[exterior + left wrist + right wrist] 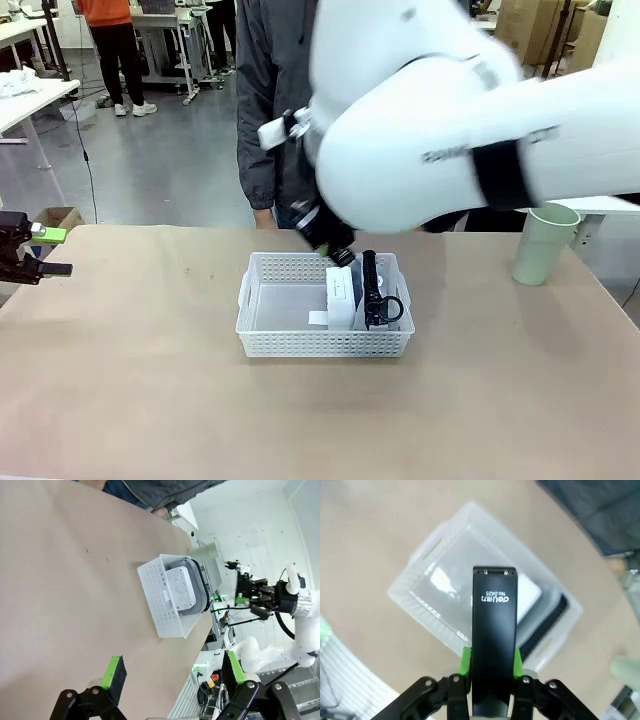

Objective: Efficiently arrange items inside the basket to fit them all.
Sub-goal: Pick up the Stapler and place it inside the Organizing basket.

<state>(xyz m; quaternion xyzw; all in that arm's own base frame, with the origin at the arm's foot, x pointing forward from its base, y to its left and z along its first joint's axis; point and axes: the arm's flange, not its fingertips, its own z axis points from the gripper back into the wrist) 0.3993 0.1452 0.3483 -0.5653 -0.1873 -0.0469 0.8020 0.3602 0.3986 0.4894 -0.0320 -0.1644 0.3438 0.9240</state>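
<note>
The right fingers (340, 252) are clamped on the near end of the stapler (492, 645), green pads pressed to both of its flanks. Its long body runs straight out along the line of the grip, so it can probably go into the basket (300, 340) end first or on edge rather than flat. That seems the aim, since room is short. The device (340, 292) stands on its side towards the right of the basket, with the pouch (551, 599) packed against it on the side away from the open floor. The left part of the basket floor is bare. In the right wrist view the stapler hangs over the device and the middle of the basket. Whether its far end touches anything, I cannot tell. The cup (543, 243) stands upright on the bench (150, 400), well apart from the basket on the right, so by my reading it has yet to go in, likely into the bare left part. The right arm reaches across the middle from the right, its forearm high over the basket and its wrist bent steeply down and away towards the person (265, 100) at the far side. The left fingers (42, 252) are spread wide with nothing between them, held well above the bench at its left edge, well away from the basket and pointed towards it.
</note>
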